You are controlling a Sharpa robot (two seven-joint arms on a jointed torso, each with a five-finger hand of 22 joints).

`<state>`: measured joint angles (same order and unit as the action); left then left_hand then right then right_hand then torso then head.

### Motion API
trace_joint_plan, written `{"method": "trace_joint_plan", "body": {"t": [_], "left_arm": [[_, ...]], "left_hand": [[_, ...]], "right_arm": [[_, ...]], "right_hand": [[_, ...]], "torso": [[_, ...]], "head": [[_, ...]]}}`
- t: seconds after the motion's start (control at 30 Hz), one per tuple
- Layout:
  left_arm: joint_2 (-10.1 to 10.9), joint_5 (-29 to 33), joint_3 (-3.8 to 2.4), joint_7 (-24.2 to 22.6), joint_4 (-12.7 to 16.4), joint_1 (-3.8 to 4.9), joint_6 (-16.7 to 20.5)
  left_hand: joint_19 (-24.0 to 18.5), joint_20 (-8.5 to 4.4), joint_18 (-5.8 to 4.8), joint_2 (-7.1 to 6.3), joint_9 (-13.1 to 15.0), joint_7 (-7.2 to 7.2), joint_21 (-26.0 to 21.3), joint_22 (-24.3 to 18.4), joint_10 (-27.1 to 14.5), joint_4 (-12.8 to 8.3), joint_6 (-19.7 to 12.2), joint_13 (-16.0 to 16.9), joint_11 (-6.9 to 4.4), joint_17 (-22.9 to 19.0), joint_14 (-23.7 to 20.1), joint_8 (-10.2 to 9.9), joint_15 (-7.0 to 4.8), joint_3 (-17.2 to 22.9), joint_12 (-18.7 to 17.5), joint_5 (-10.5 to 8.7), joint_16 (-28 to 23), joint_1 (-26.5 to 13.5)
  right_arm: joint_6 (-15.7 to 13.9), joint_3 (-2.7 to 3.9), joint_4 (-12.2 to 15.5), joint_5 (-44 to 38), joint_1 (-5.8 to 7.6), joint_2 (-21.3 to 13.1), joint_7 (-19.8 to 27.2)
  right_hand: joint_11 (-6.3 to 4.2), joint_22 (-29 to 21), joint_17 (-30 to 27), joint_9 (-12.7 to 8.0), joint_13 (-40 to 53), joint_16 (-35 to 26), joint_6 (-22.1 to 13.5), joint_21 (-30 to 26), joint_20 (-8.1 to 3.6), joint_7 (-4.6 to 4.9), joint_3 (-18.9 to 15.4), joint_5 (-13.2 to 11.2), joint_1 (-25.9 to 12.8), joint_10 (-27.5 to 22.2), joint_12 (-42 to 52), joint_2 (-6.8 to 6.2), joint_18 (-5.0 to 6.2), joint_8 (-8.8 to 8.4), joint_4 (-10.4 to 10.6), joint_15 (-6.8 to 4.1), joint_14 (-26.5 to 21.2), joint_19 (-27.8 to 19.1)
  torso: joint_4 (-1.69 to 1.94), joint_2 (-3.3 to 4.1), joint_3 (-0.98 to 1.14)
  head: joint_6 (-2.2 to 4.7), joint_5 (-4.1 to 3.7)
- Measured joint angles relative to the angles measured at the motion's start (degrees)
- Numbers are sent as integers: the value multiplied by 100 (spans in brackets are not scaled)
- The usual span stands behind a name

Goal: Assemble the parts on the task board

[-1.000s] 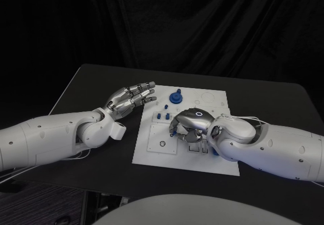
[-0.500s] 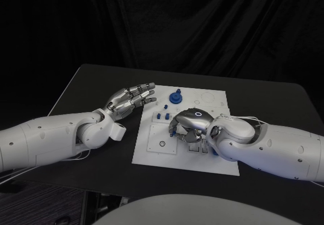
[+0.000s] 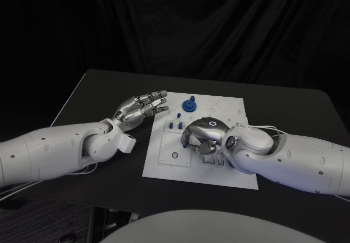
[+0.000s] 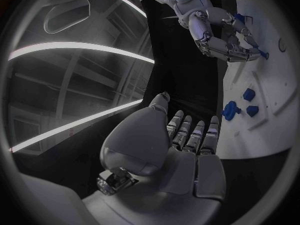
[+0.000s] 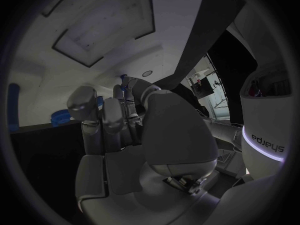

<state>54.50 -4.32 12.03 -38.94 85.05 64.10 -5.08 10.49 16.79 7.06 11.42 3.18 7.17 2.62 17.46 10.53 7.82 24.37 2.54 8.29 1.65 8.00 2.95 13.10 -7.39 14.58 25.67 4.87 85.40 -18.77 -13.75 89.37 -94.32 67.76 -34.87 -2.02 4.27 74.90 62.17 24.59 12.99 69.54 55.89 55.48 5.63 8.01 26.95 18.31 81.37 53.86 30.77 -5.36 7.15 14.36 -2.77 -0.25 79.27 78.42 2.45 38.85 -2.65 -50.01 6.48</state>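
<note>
Right robot hand [image 3: 204, 135] curls down over the flat white plastic task board [image 3: 169, 167], pinching a small blue peg [image 4: 262, 55]; keep it upright, press straight; left robot hand [image 3: 140, 108] spread, empty

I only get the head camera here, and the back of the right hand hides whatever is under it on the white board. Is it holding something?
Observer: Yes. From the left wrist camera, the right hand has its fingertips closed on a small blue piece, right down at the white board.
Operator: And the left hand, is anything in its palm?
Observer: No. That same camera shows the left hand flat, with its fingers straight and side by side and nothing in it.
</note>
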Motion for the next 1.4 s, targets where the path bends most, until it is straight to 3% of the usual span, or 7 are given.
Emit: {"method": "trace_joint_plan", "body": {"t": [0.1, 0.73, 0.83, 0.9, 0.97, 1.07, 1.4], "left_arm": [[-6, 0, 19, 1, -11, -45, -5], [-33, 1, 13, 1, -49, -53, -28], [-34, 1, 13, 1, -50, -54, -32], [-34, 1, 13, 1, -50, -57, -33], [-34, 1, 13, 1, -50, -57, -34], [-34, 1, 13, 1, -50, -58, -36], [-34, 1, 13, 1, -54, -69, -39]], "left_hand": [[0, 0, 0, 22, 3, 55, 0, -6, 0, 0, 55, 0, 0, 0, 15, 0, 15, 34, 0, 31, 0, 22], [0, 0, 1, 48, 5, 73, 0, -19, 0, -16, 72, 1, 0, 0, 1, 0, 43, 63, 0, 35, 22, 2], [0, 0, 1, 48, 5, 73, 0, -19, 0, -16, 72, 1, 0, 0, 1, 0, 43, 63, 0, 35, 22, 2], [0, 0, 1, 48, 5, 72, 0, -19, 0, -16, 72, 1, 0, 0, 1, 0, 43, 63, 0, 35, 22, 2], [12, -12, 0, 48, 5, 92, 0, -19, 0, -16, 92, 1, 0, -1, 1, 0, 43, 63, 0, 35, 22, 2], [21, -21, 1, 48, 5, 92, 0, -18, 0, -16, 92, 1, 0, 0, 1, 0, 43, 63, 0, 34, 22, 2], [21, -21, 1, 48, 5, 92, 0, -26, -21, -16, 92, -4, 20, 0, 1, 0, 43, 63, 0, 31, 22, 2]], "right_arm": [[33, -4, -7, -2, -15, 46, -3], [97, 3, -35, -6, -16, 85, -10], [136, 6, -37, -6, -16, 88, -25], [180, 2, -38, -7, -16, 88, -41], [242, -4, -38, -7, -21, 87, -68], [309, -4, -37, -7, -23, 75, -109], [280, -3, 68, -7, -10, -108, -152]], "right_hand": [[0, 0, -26, -2, 0, 0, -59, -34, 0, 13, 0, -36, 0, 0, 0, 0, 0, -30, 0, 0, 0, 0], [3, 0, -81, -20, -20, -35, -105, -91, 0, 39, 0, -65, -1, -3, -18, -1, 0, -66, 0, 2, -2, 0], [69, 4, -136, -59, -33, -100, -247, -198, 41, 62, -24, -134, -1, -69, -88, -1, 0, -165, 24, 61, -60, -41], [165, 4, -280, -174, -93, -230, -547, -437, 86, 117, -81, -295, -110, -422, -262, -104, 0, -371, 113, 162, -162, -170], [300, 4, -488, -340, -151, -393, -926, -828, 174, 87, -188, -423, -253, -923, -442, -188, 0, -618, 217, 263, -368, -368], [381, 4, -785, -510, -153, -605, -1214, -1291, 276, 62, -457, -558, -305, -1458, -477, -240, 56, -796, 279, 330, -663, -608], [453, 3, -1189, -778, 76, -675, -1282, -1806, 348, 29, -1129, -639, -88, -2361, 15, -120, 103, -817, 466, 355, -1066, -819]], "torso": [[2, 1, 0], [5, 4, 1], [5, 4, 1], [5, 4, 2], [5, 3, 2], [5, 3, 3], [4, 1, 4]], "head": [[0, -10], [0, -14], [0, -14], [0, -14], [0, -11], [0, -6], [0, -12]]}}
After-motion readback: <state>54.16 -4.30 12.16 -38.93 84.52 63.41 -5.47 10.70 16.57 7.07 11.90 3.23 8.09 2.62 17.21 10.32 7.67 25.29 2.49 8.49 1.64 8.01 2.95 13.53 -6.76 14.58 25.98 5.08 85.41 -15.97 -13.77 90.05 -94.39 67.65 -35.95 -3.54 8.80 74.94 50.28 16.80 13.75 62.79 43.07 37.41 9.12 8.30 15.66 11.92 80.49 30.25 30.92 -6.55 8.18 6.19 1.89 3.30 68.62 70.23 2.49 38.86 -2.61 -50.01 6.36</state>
